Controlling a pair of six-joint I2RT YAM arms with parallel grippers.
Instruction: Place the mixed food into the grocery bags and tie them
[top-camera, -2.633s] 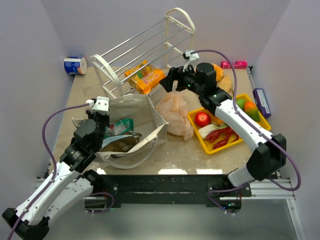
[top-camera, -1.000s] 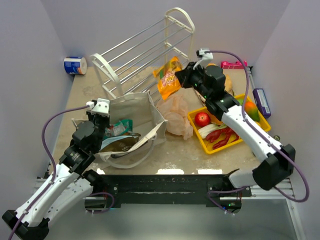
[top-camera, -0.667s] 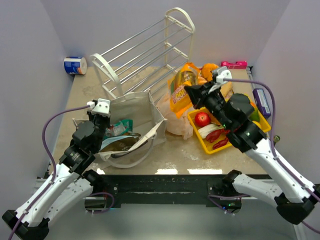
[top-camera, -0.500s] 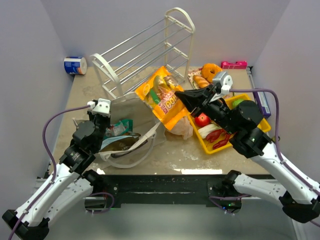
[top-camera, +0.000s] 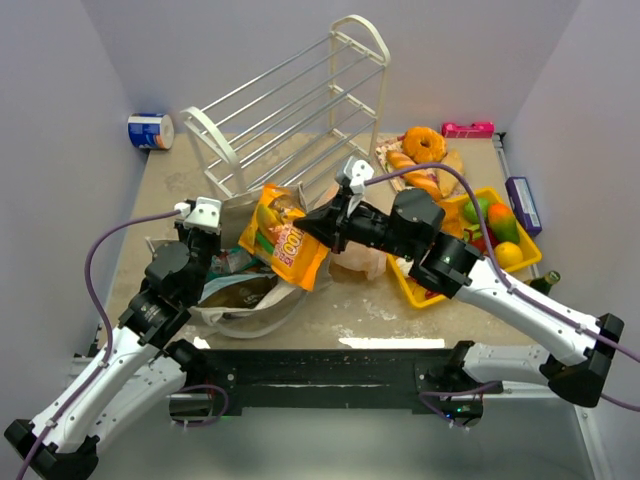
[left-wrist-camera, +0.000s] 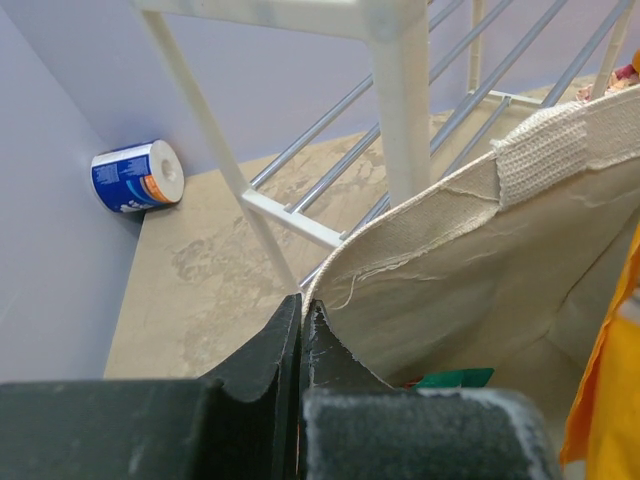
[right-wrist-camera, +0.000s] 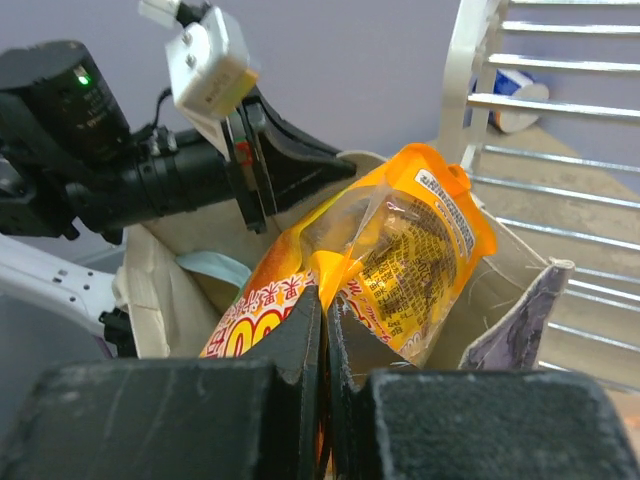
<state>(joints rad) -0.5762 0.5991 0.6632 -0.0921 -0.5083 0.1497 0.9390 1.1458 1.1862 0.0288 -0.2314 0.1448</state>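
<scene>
My right gripper is shut on an orange snack packet, holding it over the open mouth of the beige cloth tote. My left gripper is shut on the tote's rim and holds that side up. Inside the tote lie a brown packet, a green-white packet and a light blue one. The peach-pink plastic bag is mostly hidden under my right arm. Toy fruit lies in the yellow tray.
A white wire rack stands upright across the back, close behind the tote. A blue-wrapped paper roll sits in the far left corner. Bread and a donut lie at the back right, with a purple box by the right wall.
My right arm has moved up and toward the front, carrying the orange packet to above the tote. The left arm has stayed put, gripping the rim.
</scene>
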